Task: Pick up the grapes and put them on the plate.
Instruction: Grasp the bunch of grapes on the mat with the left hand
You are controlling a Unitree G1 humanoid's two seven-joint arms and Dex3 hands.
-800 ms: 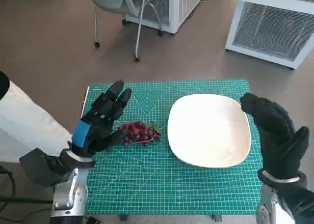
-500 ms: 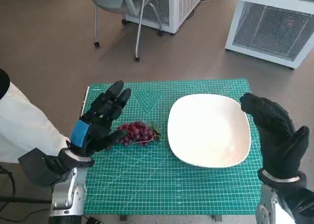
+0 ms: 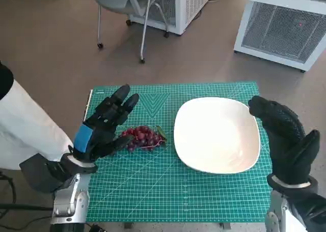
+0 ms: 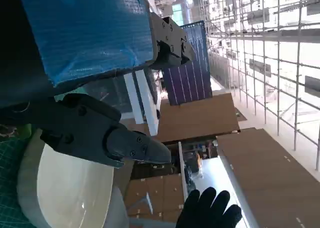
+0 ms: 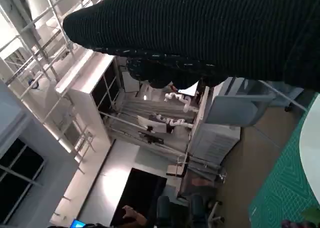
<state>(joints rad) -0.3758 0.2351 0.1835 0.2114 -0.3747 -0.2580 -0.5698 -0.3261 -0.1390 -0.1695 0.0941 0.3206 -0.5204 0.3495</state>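
A green cutting mat [image 3: 168, 191] covered the small table in the lower half of the frame, with brown floor [image 3: 46, 49] around it. At lower left the left hand [image 3: 102, 127] hovered with fingers spread, holding nothing, just left of the grapes [image 3: 144, 137], which lay on the mat left of centre. The white plate [image 3: 216, 135] sat bare at centre right. The right hand [image 3: 288, 140] stood open at its right edge, empty. Farther up were a chair [image 3: 127, 8] and white cabinets [image 3: 282, 26].

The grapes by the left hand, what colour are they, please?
Dark red grapes, clearest in the head view.
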